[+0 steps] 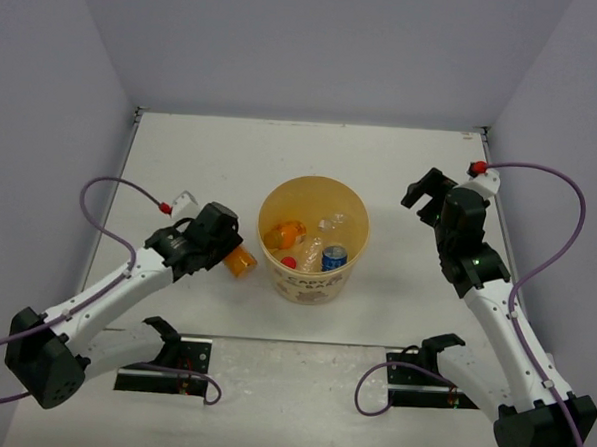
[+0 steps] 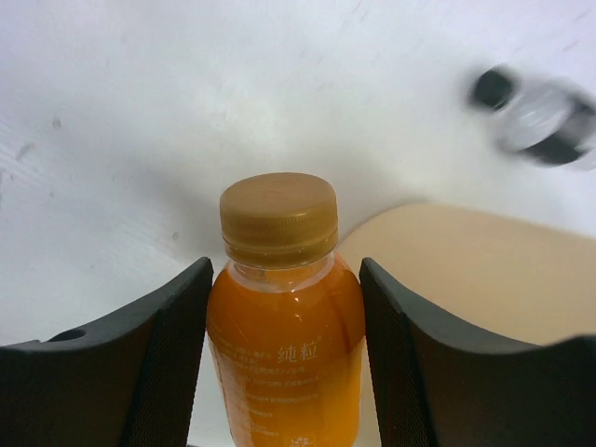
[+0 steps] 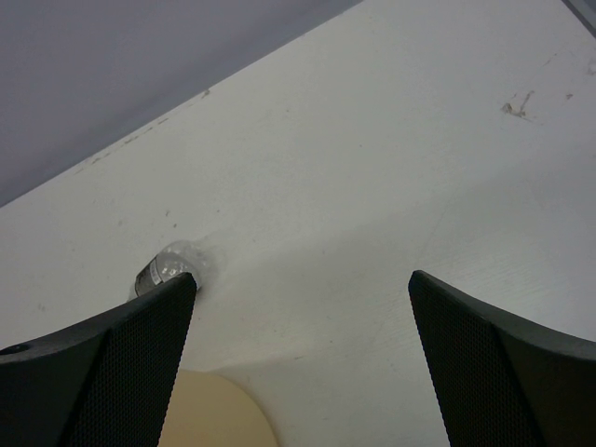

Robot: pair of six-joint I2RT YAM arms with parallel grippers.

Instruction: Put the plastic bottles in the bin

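Three pale lavender-grey walls (image 1: 308,44) close in a white table (image 1: 282,148). The right wrist view shows faint scuffs and specks on the tabletop. Both arm bases sit at the 6 o'clock edge.

At the middle of the table stands the bin (image 1: 313,287), a round yellow-orange tub with dark lettering on its cream lower side. Three bottles and a can lie inside it:
- An orange bottle (image 1: 285,233) is at 9 o'clock.
- A clear plain bottle (image 1: 331,222) is at 1 o'clock.
- A blue drink can (image 1: 335,257) is at 4 o'clock.
- A red-cap bottle (image 1: 305,256) is near 6 o'clock.

The fourth bottle (image 1: 240,262), also orange, is outside the bin, just beside its wall at 8 o'clock. The left claw (image 1: 227,255) has it clamped. In the left wrist view both dark fingers (image 2: 177,335) press the sides of this bottle, just below its tan cap (image 2: 278,216). I cannot tell whether it touches the bin.

The right claw (image 1: 425,190) is at the bin's 2 o'clock, well apart from it. Its fingers (image 3: 494,354) are spread wide with nothing between them.
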